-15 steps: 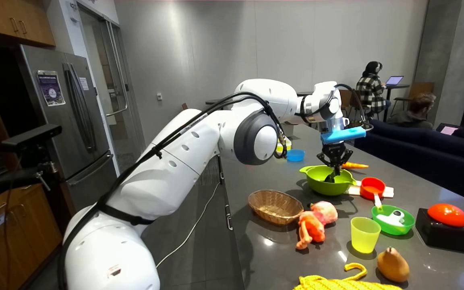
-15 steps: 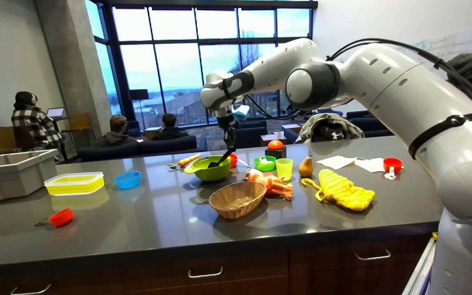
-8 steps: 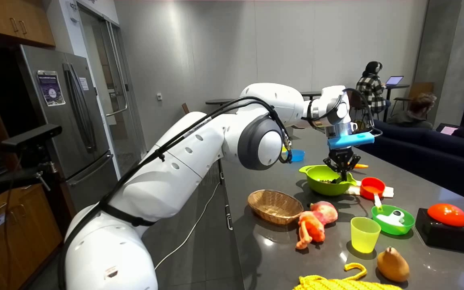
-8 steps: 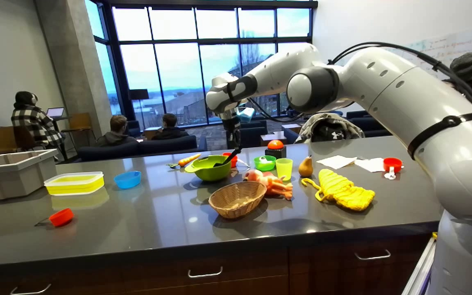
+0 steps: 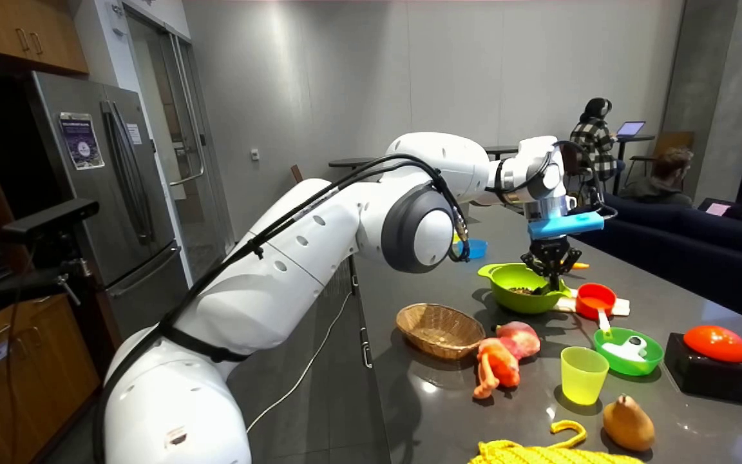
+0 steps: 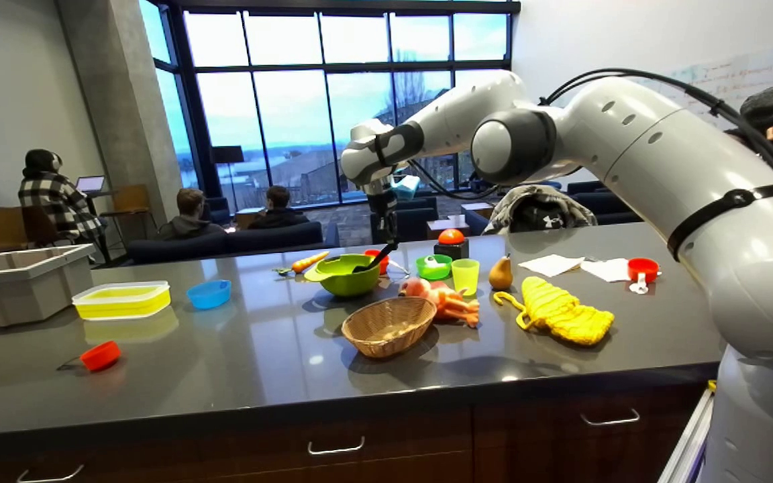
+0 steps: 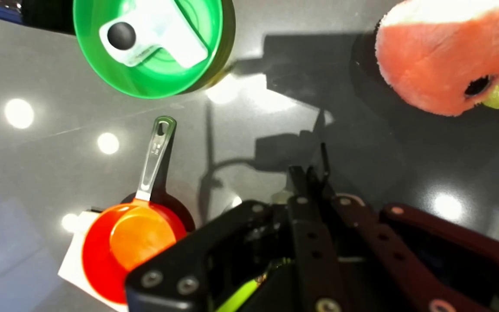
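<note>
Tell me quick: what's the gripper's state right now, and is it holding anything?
Gripper: closed, holding a black utensil that slants down into the green bowl.

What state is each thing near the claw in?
Round lime-green bowl: upright, holding small dark bits.
Long black utensil: tilted into that bowl.
Black jointed gripper: shut on that utensil.
Small green round dish: holding a white object.
Red round measuring cup: upright.
Translucent yellow cup: upright.
Coral plush bird: lying.
</note>
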Controlling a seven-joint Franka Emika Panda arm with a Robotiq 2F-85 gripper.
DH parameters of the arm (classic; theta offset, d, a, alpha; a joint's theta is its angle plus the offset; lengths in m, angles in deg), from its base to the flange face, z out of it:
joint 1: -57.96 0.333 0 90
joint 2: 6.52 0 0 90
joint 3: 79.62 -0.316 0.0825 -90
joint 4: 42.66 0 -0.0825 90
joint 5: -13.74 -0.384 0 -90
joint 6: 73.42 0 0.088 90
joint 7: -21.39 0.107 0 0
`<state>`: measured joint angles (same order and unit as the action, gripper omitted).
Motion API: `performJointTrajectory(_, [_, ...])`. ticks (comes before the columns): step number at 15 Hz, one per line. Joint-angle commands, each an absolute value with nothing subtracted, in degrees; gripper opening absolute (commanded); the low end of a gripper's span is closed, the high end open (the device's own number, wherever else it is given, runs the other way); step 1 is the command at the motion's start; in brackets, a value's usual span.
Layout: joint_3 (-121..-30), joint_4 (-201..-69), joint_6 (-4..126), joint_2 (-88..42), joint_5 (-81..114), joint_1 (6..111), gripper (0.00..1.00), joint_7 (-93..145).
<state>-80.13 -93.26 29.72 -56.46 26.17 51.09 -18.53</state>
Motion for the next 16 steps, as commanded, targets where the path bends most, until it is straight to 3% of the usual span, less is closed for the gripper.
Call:
performJointTrajectory(1, [-80.1,-94.0,28.1,-55.0,26.4,51.2,0.01,-18.9])
performJointTrajectory(16, [-80.6,-94.2,25.3,-53.8,26.5,54.4,0.01,-19.5])
